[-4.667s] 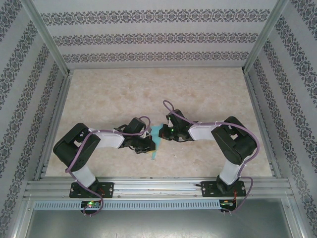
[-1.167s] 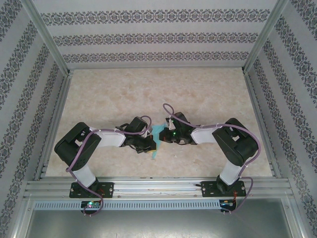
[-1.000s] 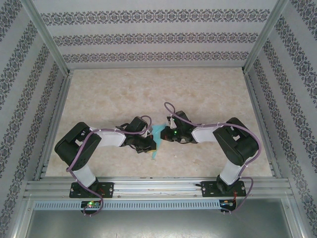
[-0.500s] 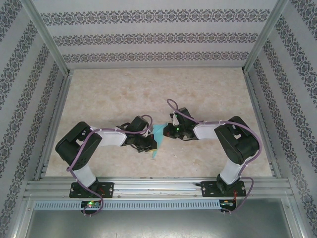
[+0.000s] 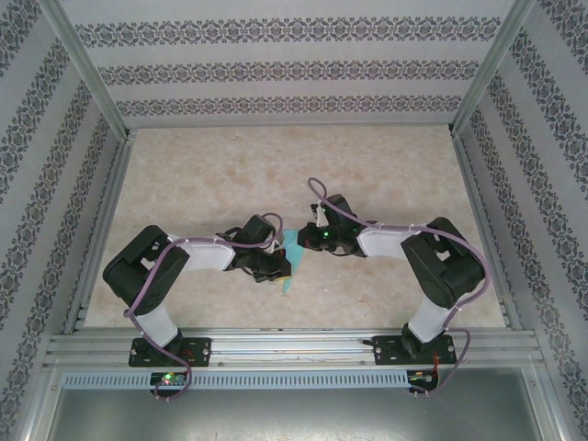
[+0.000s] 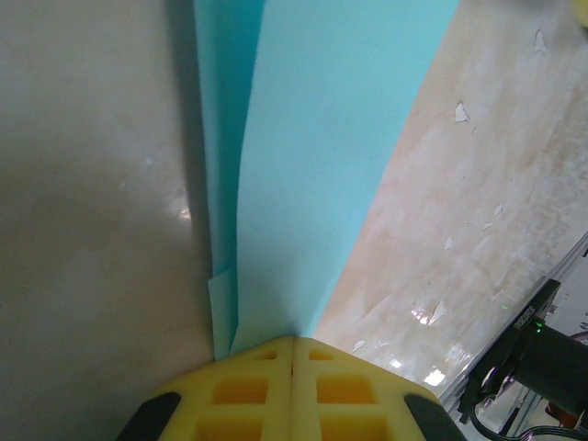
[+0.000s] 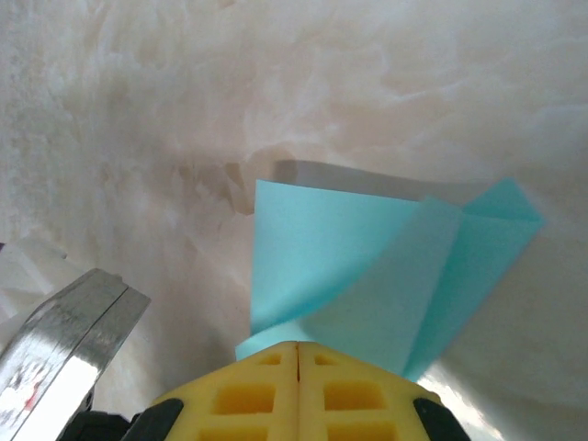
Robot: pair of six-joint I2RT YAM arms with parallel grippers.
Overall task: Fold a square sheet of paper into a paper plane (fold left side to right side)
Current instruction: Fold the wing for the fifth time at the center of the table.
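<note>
Top external: square sheet of paper (image 5: 292,255), part-folded, sits mid-worktop (image 5: 230,175) toward the near edge; left pincer (image 6: 292,342) clamped shut on one end; right pincer (image 7: 298,347) shut on a lifted flap; judged mid-fold; next move needs edges aligned, then the crease pressed.

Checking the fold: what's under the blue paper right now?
The left gripper and right gripper pinch the square sheet of paper. Bare marbled table and the sheet's shadow show at its edges; whatever lies directly beneath the folded layers is covered.
</note>
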